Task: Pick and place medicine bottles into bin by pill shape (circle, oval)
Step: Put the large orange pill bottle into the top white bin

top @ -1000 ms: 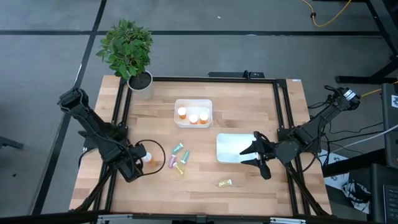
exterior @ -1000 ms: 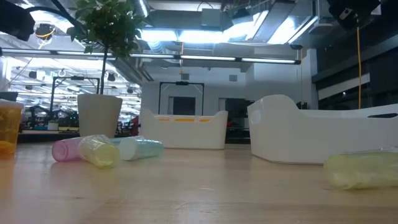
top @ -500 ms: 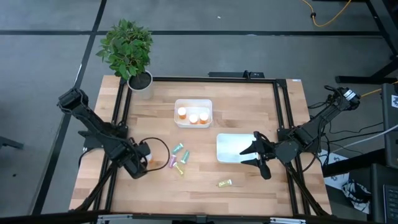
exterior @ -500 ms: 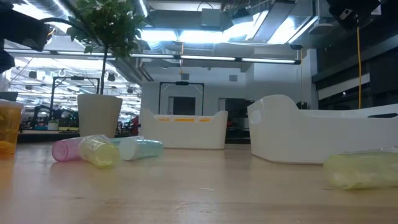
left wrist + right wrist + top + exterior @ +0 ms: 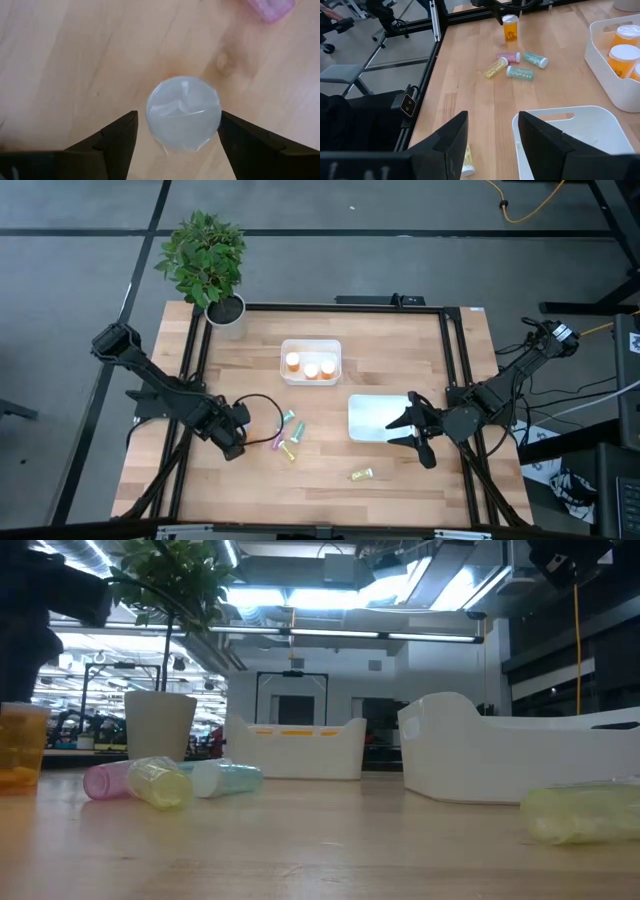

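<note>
An orange medicine bottle (image 5: 20,748) with a round white cap (image 5: 183,120) stands upright on the table at the near left. My left gripper (image 5: 177,125) hangs right over it, pointing down and open, one finger on either side of the cap with gaps showing. In the high view that gripper (image 5: 233,442) hides the bottle. Several pastel bottles (image 5: 288,434) lie on their sides just right of it, and a yellow one (image 5: 361,474) lies nearer the front. My right gripper (image 5: 418,431) waits open by the empty white bin (image 5: 368,418).
A second white bin (image 5: 311,376) at the table's middle far side holds three orange bottles with white caps. A potted plant (image 5: 207,265) stands at the far left corner. Black frame rails run along the table's left, far and right sides.
My left gripper has swung toward the table's right edge, still open, and now stands over the upright orange bottle that was beside it a second ago. In the low view it has come in above the bottle from the left.
</note>
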Available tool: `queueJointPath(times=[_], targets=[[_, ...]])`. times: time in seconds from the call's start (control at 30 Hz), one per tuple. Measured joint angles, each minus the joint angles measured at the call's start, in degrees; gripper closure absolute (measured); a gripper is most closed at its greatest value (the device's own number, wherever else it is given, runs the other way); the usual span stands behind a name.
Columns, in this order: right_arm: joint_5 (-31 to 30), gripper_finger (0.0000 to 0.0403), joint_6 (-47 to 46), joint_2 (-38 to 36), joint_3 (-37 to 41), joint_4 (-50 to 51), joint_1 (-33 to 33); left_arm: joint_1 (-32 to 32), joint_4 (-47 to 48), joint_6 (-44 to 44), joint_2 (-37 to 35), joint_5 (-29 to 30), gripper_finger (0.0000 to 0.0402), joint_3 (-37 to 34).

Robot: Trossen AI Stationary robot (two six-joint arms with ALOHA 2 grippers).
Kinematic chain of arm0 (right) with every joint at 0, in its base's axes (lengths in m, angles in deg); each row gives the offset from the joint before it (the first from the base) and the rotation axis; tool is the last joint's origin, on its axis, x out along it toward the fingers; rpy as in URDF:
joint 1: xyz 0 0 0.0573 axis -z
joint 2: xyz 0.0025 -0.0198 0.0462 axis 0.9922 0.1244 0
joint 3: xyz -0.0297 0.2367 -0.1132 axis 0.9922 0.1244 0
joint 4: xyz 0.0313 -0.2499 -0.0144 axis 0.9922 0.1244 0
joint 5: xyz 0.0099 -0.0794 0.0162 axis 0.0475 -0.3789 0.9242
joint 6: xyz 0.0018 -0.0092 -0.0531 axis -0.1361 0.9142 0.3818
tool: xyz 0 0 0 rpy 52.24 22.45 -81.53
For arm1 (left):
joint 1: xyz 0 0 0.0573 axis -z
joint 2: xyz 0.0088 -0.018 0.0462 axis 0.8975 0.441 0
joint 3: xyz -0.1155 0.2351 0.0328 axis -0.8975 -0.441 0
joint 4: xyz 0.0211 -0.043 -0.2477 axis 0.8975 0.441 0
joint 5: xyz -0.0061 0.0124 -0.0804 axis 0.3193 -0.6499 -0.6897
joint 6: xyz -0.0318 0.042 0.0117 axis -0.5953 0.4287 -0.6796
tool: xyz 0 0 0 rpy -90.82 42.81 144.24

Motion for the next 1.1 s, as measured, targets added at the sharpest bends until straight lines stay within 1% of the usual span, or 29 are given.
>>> queueJointPath(times=[0.23,0.33,0.53,0.83,1.1], targets=[[0.02,0.0227,-0.01,0.00,0.00,0.47,0.00,-2.61,-1.36,2.42,0.00,-0.19,0.0140,0.00],[0.04,0.0227,-0.01,0.00,0.00,0.47,0.00,-3.09,-1.34,2.45,0.00,-2.01,0.0140,0.00],[0.04,0.0227,-0.01,0.00,0.00,0.47,0.00,-3.06,-1.33,2.45,0.14,-2.58,0.0140,0.00],[0.04,0.0227,-0.02,0.00,0.00,0.58,0.00,-3.06,-1.41,4.48,3.38,-2.60,0.0147,0.02],[0.04,0.0227,-0.02,0.00,0.00,0.75,0.00,-3.06,-1.58,4.41,3.41,-2.38,0.0147,0.02]])
